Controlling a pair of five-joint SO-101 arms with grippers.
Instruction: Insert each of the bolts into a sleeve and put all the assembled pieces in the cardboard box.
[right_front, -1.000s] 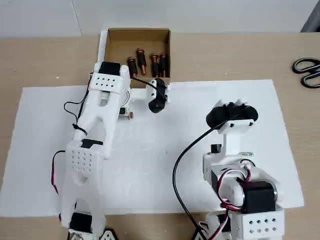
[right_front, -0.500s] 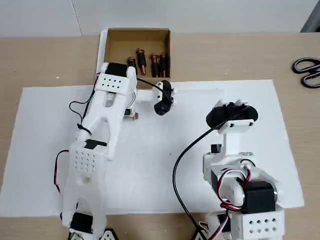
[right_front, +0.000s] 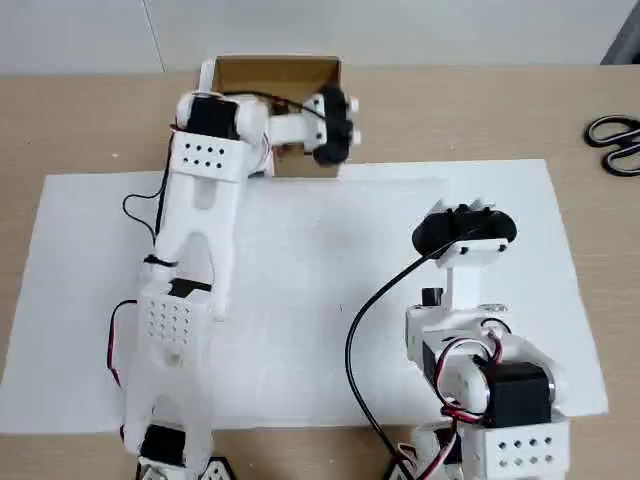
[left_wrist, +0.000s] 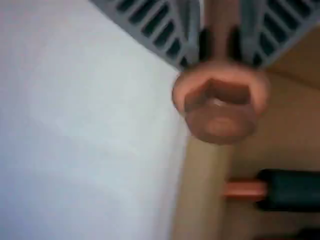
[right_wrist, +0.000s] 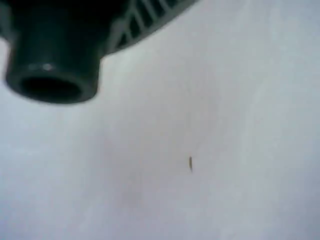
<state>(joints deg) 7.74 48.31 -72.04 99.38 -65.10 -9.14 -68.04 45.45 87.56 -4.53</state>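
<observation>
My left gripper (left_wrist: 217, 30) is shut on a copper bolt (left_wrist: 217, 107), whose hex head points at the camera. In the high view the left gripper (right_front: 288, 150) hangs over the front part of the cardboard box (right_front: 275, 70). Just past the box wall lies an assembled piece (left_wrist: 280, 190), a black sleeve with a copper bolt in it. The right arm (right_front: 465, 235) is folded back over the right side of the paper. Its gripper (right_wrist: 60, 30) is shut on a black sleeve (right_wrist: 50, 75), open end showing, above the white paper.
A white paper sheet (right_front: 400, 200) covers the middle of the wooden table. Black scissors (right_front: 615, 145) lie at the far right edge. The left arm's body stretches from the near left corner up to the box.
The left arm has swung from the paper just in front of the box up and over the box, carrying the bolt. The right arm has kept still.
</observation>
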